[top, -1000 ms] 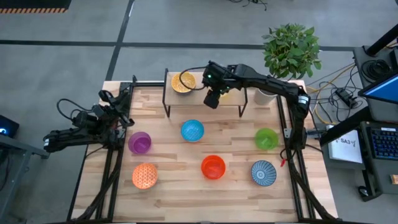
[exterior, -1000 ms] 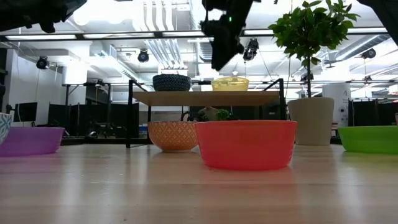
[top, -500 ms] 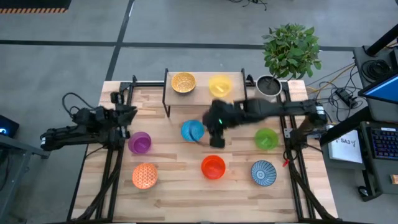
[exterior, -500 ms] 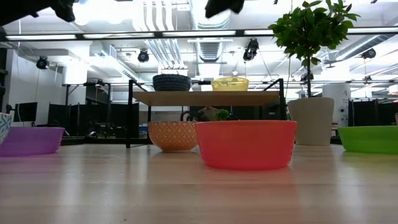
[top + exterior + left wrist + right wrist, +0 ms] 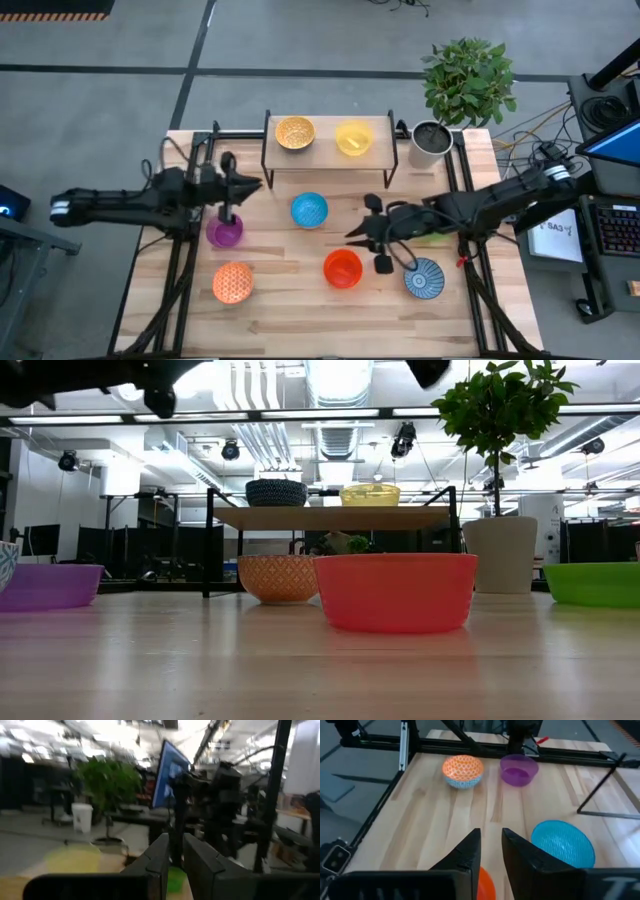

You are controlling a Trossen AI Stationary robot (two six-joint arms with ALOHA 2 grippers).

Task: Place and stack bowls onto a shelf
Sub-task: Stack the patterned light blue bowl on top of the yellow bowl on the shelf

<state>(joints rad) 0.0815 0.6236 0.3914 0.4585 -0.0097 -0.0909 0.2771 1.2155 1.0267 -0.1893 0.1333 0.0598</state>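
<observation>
Shelf [image 5: 322,150], top centre: gold bowl [image 5: 294,131], yellow bowl [image 5: 353,138] placed. Six bowls left on counter [image 5: 280,300]. Left claw [image 5: 236,188] over purple bowl [image 5: 224,231], right claw [image 5: 368,234] beside red-orange bowl [image 5: 343,268]; both nearly closed, empty.

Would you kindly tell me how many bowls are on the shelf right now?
2: the patterned gold bowl at the left end of the shelf, the yellow bowl right of it. None seems hidden.

Light planked wood table [image 5: 280,300], pale wood shelf [image 5: 322,150] on thin black metal legs, glossy translucent-looking red-orange bowl [image 5: 396,591], matt dark grippers
</observation>
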